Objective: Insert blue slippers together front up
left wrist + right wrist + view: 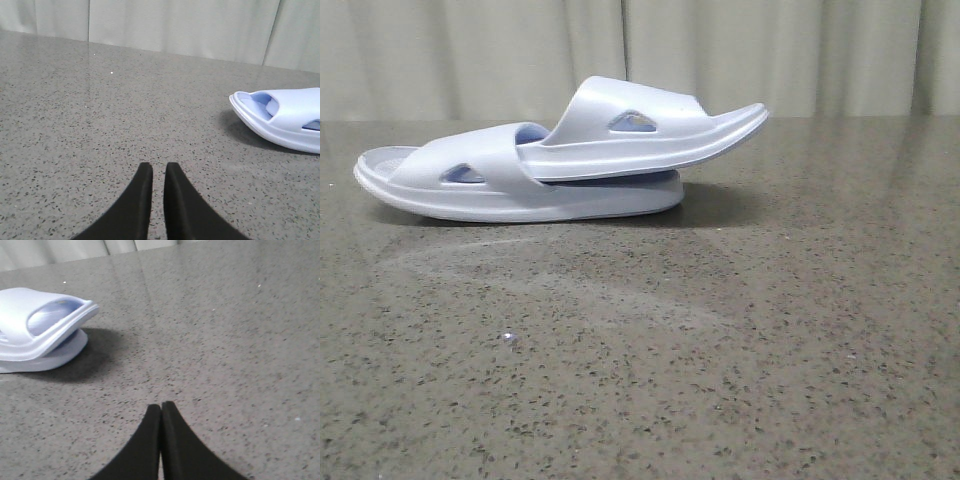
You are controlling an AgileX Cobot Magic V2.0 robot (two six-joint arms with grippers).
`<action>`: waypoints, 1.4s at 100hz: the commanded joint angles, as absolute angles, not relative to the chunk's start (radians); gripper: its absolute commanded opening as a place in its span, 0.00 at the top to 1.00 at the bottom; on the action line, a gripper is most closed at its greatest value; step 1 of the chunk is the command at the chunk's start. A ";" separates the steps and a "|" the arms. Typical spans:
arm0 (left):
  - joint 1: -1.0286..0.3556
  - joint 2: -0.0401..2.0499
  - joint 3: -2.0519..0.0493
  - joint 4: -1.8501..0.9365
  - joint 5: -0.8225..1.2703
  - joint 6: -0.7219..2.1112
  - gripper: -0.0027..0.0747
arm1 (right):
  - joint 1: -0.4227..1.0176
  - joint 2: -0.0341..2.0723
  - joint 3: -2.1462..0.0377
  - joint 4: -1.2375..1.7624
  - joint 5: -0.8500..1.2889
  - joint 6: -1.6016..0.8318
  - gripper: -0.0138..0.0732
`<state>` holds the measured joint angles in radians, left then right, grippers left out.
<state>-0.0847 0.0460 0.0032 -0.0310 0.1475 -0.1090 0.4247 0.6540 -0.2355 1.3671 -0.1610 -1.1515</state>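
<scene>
The two blue slippers lie at the back of the table in the front view, very pale blue-white. The lower slipper (520,195) lies flat on its sole. The upper slipper (640,125) has one end pushed under the lower one's strap, and its other end rises to the right. Neither gripper shows in the front view. In the left wrist view my left gripper (158,167) is empty, its fingers nearly together, well apart from one slipper end (285,120). In the right wrist view my right gripper (161,406) is shut and empty, apart from the stacked slipper ends (35,315).
The speckled grey stone table (720,350) stretches from the slippers to the front edge. A pale curtain (470,50) hangs behind the table's back edge.
</scene>
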 commanded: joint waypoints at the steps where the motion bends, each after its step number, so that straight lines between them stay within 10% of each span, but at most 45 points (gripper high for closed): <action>1: -0.093 0.057 0.012 -0.039 0.079 -0.119 0.95 | 0.425 0.631 -0.241 1.152 -0.234 -1.039 0.93; 34: -0.093 0.057 0.012 -0.039 0.079 -0.119 0.95 | 0.244 0.432 -0.076 0.221 -0.244 -0.320 0.93; 140: -0.093 0.057 0.012 -0.039 0.079 -0.119 0.95 | 0.019 0.117 0.032 -0.012 0.067 -0.162 0.93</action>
